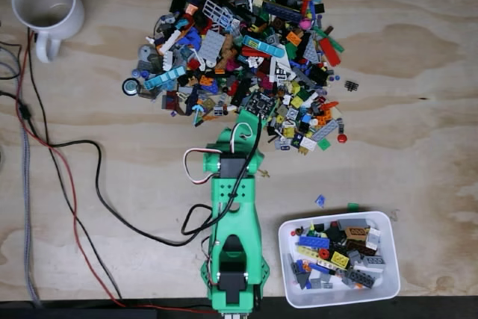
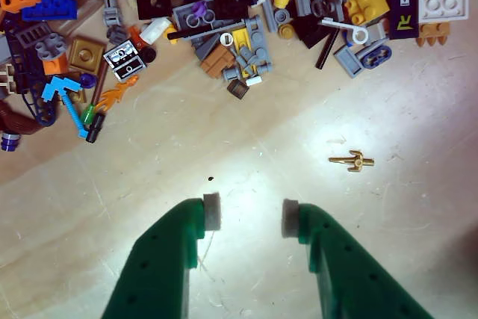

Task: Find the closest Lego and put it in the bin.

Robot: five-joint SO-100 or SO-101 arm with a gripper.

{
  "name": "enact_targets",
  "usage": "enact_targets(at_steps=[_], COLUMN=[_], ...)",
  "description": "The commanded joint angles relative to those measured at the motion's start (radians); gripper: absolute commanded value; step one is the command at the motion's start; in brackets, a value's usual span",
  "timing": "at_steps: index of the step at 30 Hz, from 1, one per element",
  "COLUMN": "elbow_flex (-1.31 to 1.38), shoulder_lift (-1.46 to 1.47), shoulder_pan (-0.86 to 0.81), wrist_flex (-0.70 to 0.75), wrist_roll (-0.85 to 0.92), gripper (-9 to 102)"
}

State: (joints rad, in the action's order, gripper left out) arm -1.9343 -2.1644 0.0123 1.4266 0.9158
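You had the Lego [image 1: 261,102], a small gold piece, lying on bare table short of the pile [image 1: 239,42], just right of the gripper [image 2: 250,218]. In the wrist view your jaws stood part open over bare table, holding nothing. The bin [image 1: 340,298] sat near right of the arm [image 1: 233,222].

Green 3D-printed arm [image 1: 233,222], blocky segmented links, rounded shoulder housing near base. Black servo bodies set into green shells, one at mid-arm, one low by base. White and red wire loop out at the left of the upper joint in fixed view; black cable along the link. Small round holes in the plastic. Gripper [image 2: 248,216]: two dark green tapered fingers [image 2: 160,267], layer lines faint, each tipped with a small pale grey-white pad [image 2: 212,211].
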Motion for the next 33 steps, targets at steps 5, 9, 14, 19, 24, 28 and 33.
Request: enact_targets(at_steps=[5, 9, 14, 19, 24, 28, 33], elbow_flex=[-0.071, -0.074, -0.074, -0.149, -0.407, -0.431, -0.341], shoulder_lift=[0.043, 0.044, 0.044, 0.040, 0.103, 0.175, 0.301], shoulder_pan=[-0.038, -0.038, -0.038, -0.046, -0.064, -0.044, -0.014], wrist_flex=[-0.080, -0.080, -0.081, -0.141, -0.457, -0.611, -0.675], wrist_roll=[-0.092, -0.092, -0.094, -0.078, -0.014, -0.011, -0.015], gripper=[13, 13, 13, 13, 12, 13, 14])
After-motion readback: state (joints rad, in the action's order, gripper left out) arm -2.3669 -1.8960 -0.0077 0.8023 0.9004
